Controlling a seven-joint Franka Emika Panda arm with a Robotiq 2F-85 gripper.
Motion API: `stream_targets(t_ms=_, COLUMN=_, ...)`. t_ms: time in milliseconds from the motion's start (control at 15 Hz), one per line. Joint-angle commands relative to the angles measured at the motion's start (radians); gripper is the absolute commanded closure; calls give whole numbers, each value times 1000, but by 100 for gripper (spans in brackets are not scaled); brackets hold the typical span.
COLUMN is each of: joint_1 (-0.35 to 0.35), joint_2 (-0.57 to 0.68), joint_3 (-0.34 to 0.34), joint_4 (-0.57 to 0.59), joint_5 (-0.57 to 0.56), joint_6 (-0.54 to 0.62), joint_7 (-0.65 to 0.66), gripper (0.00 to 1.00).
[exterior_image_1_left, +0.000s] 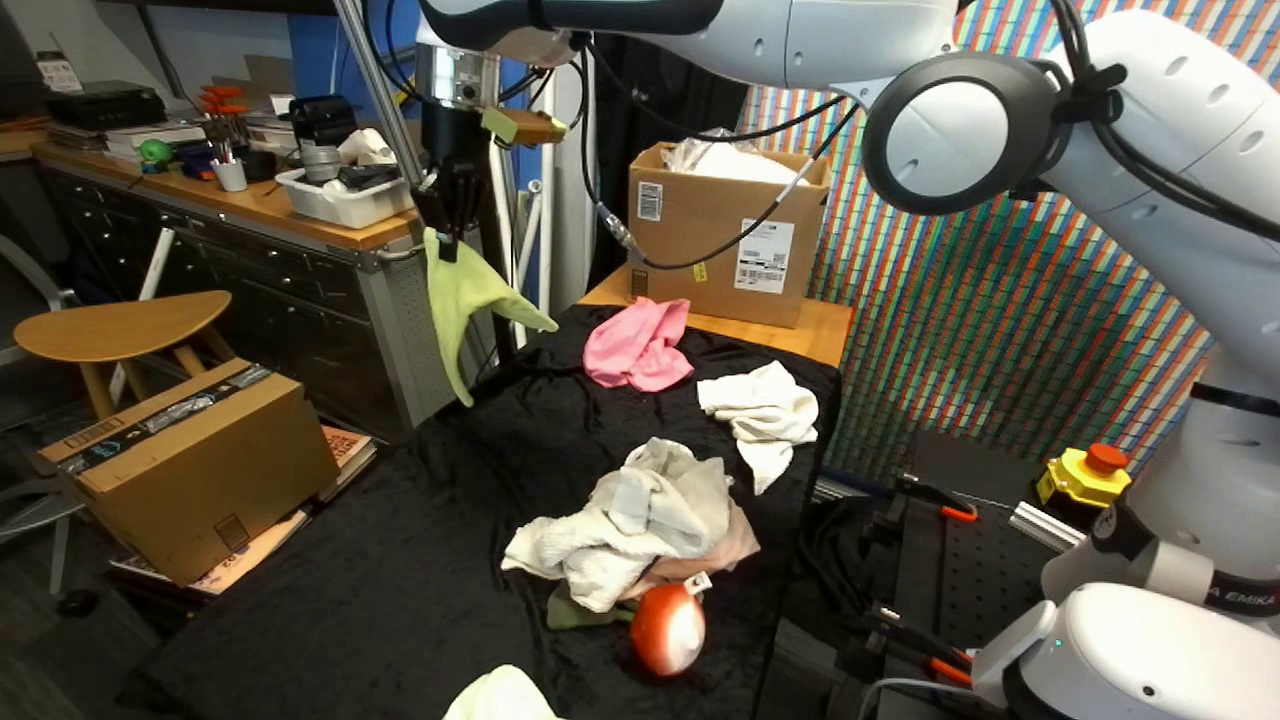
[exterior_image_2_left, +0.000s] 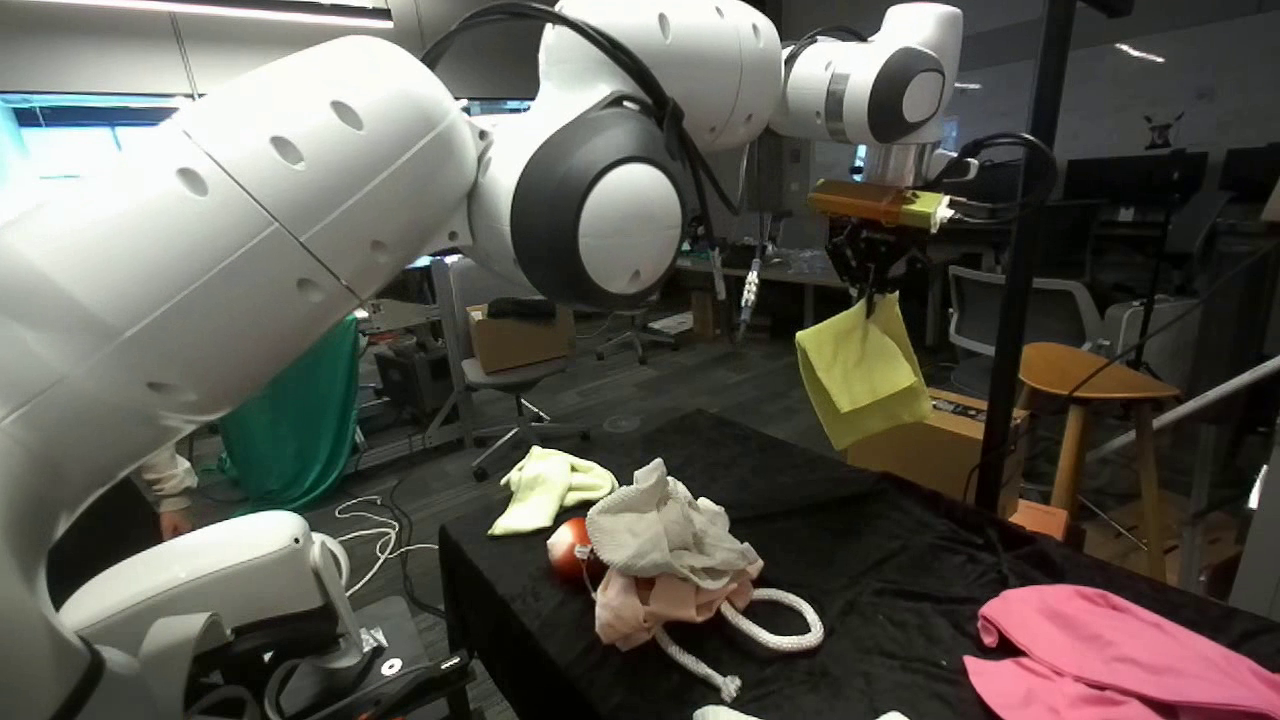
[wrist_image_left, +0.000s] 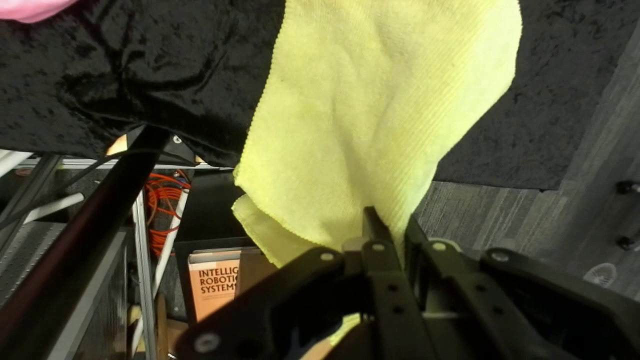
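Holding step apparently in hand: pincer (wrist_image_left: 392, 222) clamped on yellow cloth (wrist_image_left: 365, 115), aloft; any lowering calls for centring over worktop (exterior_image_1_left: 420, 560)

1. Yellow towel (wrist_image_left: 380, 100): soft cloth, matt, finely ribbed.
2. Gripper (wrist_image_left: 391, 222): hard, mostly matt, with shiny, metal-looking screw heads (wrist_image_left: 206, 342).
3. Table cover (exterior_image_1_left: 430, 540): velvety cloth, creased, with a faint sheen.
4. Pink cloth (exterior_image_2_left: 1120, 640): smooth, matt fabric.
5. Rope (exterior_image_2_left: 785, 641): braided cord, bumpy.
6. Ball (exterior_image_1_left: 668, 630): smooth and glossy.
7. Box (exterior_image_1_left: 690, 245): matt cardboard with paper labels (exterior_image_1_left: 765, 256).
8. Stool (exterior_image_2_left: 1085, 370): smooth wooden seat.
9. Arm (exterior_image_2_left: 340, 210): smooth shell, plastic-looking, lightly glossy.
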Motion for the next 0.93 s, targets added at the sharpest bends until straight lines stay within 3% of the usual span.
stream_targets(t_ms=0, joint_1=2, joint_2=-91, joint_3=-1, joint_4=-106, joint_5=-3, joint_6=16, joint_7=14, gripper=91)
stream_targets(t_ms=267, joint_1=-5, joint_2=-156, joint_3=4, joint_4=-233, joint_5=6, joint_6=147, joint_7=4, gripper=91)
stream_targets(t_ms=867, joint_1=-13, joint_2=-301, joint_3=22, joint_4=-668, joint_5=53, joint_6=549, joint_7=79, gripper=91)
